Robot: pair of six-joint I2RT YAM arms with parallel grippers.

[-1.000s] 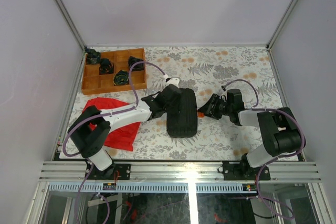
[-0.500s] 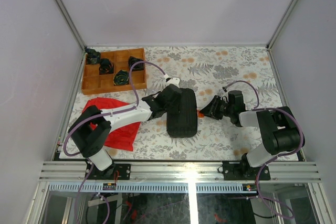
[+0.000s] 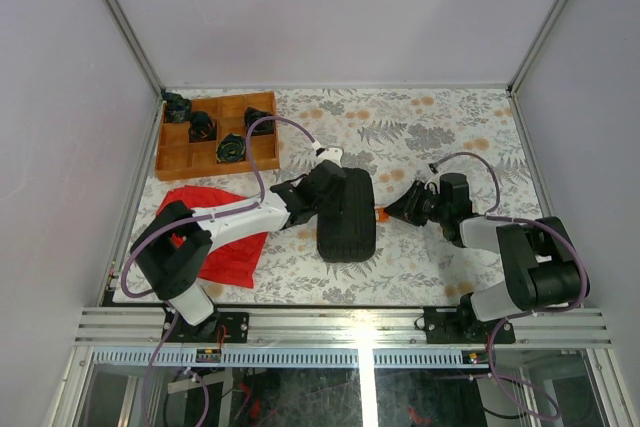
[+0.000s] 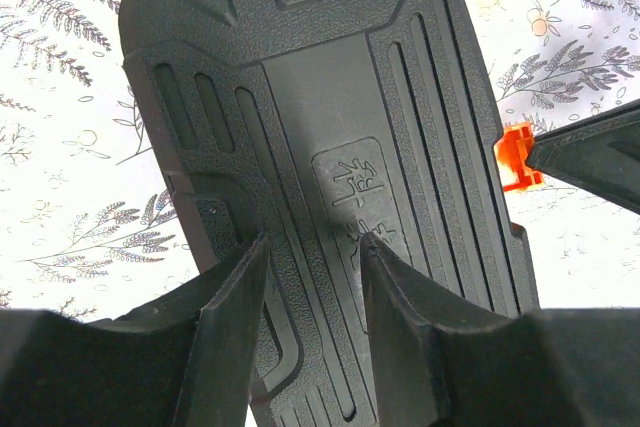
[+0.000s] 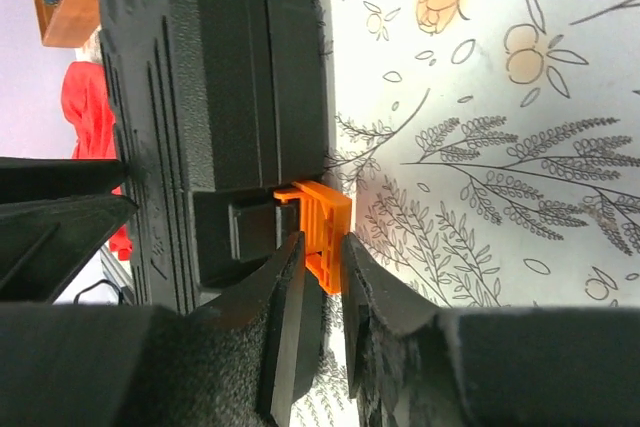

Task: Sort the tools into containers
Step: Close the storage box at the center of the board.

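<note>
The black ribbed clamshell case lies closed at the table's middle, its orange latch on its right side. My left gripper sits over the case's left part. In the left wrist view the gripper has its jaws apart just above the ribbed lid, with nothing between them. My right gripper is at the latch. In the right wrist view the gripper is shut on the orange latch beside the case. No orange-handled tools are in view.
A compartmented wooden tray with dark objects stands at the back left. A red cloth lies at the front left under the left arm. The floral table cover extends behind and to the right of the case.
The right arm's wrist and elbow have shifted right and toward the near edge, its fingertips staying at the latch. The left arm and the case have not visibly moved.
</note>
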